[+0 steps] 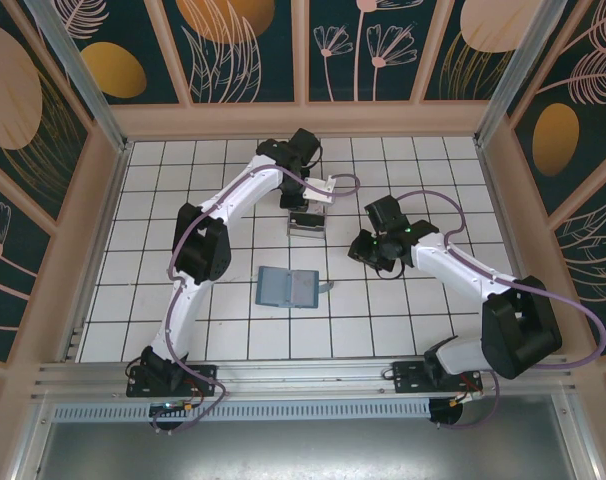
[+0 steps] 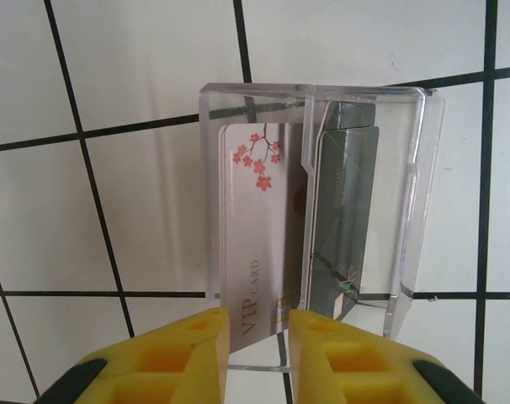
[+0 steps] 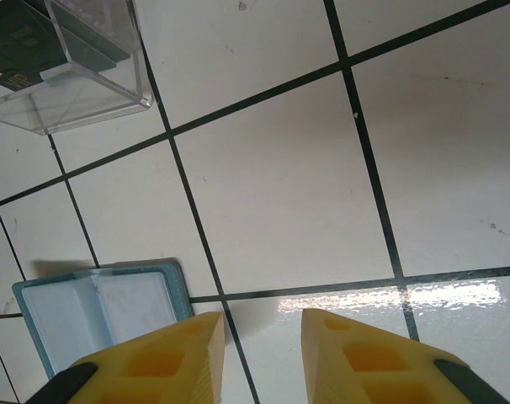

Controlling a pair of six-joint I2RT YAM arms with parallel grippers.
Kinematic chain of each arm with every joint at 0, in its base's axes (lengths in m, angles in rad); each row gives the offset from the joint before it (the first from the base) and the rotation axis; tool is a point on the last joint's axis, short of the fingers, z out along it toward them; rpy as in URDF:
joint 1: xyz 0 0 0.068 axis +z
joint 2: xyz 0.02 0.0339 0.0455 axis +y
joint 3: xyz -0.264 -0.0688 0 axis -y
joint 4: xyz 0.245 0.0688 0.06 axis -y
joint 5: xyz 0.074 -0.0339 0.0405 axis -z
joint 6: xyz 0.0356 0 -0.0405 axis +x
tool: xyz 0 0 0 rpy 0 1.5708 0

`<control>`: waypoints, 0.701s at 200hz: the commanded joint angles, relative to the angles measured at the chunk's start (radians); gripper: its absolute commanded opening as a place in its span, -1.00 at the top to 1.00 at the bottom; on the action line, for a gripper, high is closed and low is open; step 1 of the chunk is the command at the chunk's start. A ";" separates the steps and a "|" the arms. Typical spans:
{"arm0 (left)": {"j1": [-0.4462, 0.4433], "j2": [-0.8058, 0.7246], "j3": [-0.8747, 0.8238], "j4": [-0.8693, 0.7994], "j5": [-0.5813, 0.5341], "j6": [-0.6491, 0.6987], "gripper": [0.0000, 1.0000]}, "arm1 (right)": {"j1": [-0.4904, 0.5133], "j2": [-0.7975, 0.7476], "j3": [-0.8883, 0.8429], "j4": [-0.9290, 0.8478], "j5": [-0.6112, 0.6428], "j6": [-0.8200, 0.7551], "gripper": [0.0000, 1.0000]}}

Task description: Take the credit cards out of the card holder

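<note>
**Pale card's near end sits between the left fingers**

The left end effector [image 2: 259, 337] is at the clear box [image 2: 406, 210]. Its jaws make a narrow slot around the near end of the pale credit card [image 2: 259, 236], whose long axis runs straight away from it. Whether the pads grip it or merely flank it I cannot tell. Dark credit cards [image 2: 343, 210] stand just right of it. The card holder [image 3: 95, 316] lies open, apparently emptied, near the right end effector [image 3: 263, 353], which is part open and holds nothing.
</note>
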 commanded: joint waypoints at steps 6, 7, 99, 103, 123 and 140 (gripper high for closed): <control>-0.003 -0.007 0.027 0.022 0.003 -0.008 0.45 | -0.007 0.005 0.003 -0.004 -0.003 -0.007 0.38; -0.003 -0.008 0.027 0.022 0.004 -0.009 0.45 | -0.007 0.005 0.003 -0.004 -0.003 -0.007 0.39; -0.004 -0.302 -0.391 0.497 -0.013 -0.424 0.46 | 0.031 0.034 -0.011 0.049 -0.044 -0.004 0.38; -0.004 -0.319 -0.417 0.520 -0.025 -0.450 0.46 | 0.031 0.036 -0.010 0.051 -0.047 -0.004 0.38; -0.002 -0.383 -0.499 0.593 -0.093 -0.579 0.46 | 0.055 0.048 -0.010 0.059 -0.049 -0.001 0.38; -0.001 -0.431 -0.551 0.608 -0.126 -0.676 0.47 | 0.070 0.052 -0.012 0.067 -0.045 0.004 0.39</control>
